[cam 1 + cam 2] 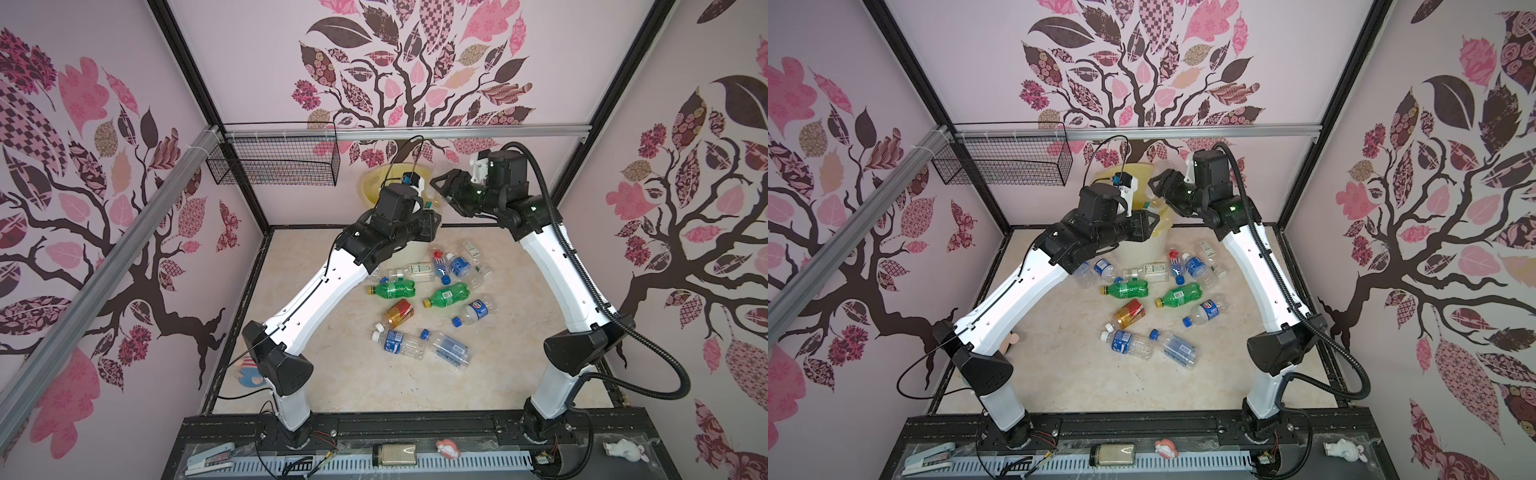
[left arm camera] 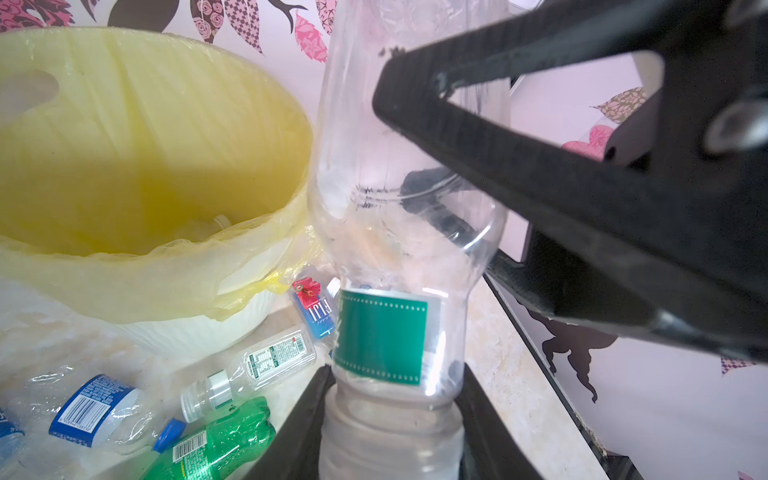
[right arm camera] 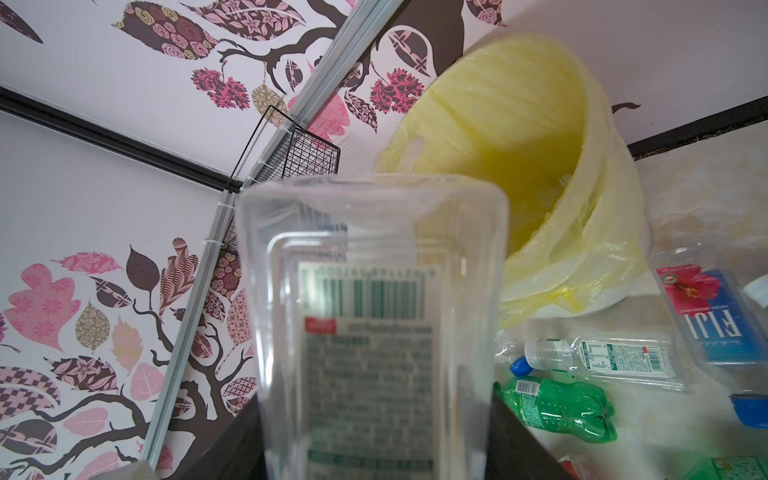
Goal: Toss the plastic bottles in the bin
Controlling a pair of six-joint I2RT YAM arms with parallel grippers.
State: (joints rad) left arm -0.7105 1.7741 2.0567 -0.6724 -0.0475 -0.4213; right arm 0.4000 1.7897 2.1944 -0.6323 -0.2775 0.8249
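**mika_r:** Top views first. In both top views the arms meet at the far end by the bin. The left gripper and the right gripper are both on one clear bottle with a green label. It's up in the air just beside the bin's rim, not inside. The other plastic bottles lie loose on the marbled tabletop in front of the bin: a green bottle, a second green bottle, an amber bottle, plus a bunch of clear ones with blue labels.

**dozer77:** And the fingers? Who's actually got it?

**mika_r:** In the left wrist view, the left gripper is clamped on the ribbed end of the clear bottle with a green label, with a finger tight against each side. One finger of the right gripper lies across the bottle's other end, and the other finger shows dark through the plastic. The bin sits right next to it, with a Fiji bottle on the table at its foot.

In the right wrist view, the same bottle fills the gap between the right gripper fingers. Honestly can't tell if they're squeezing it or slack. The bin, lined with a yellow bag, is just past it, and the Fiji bottle is off to the side.
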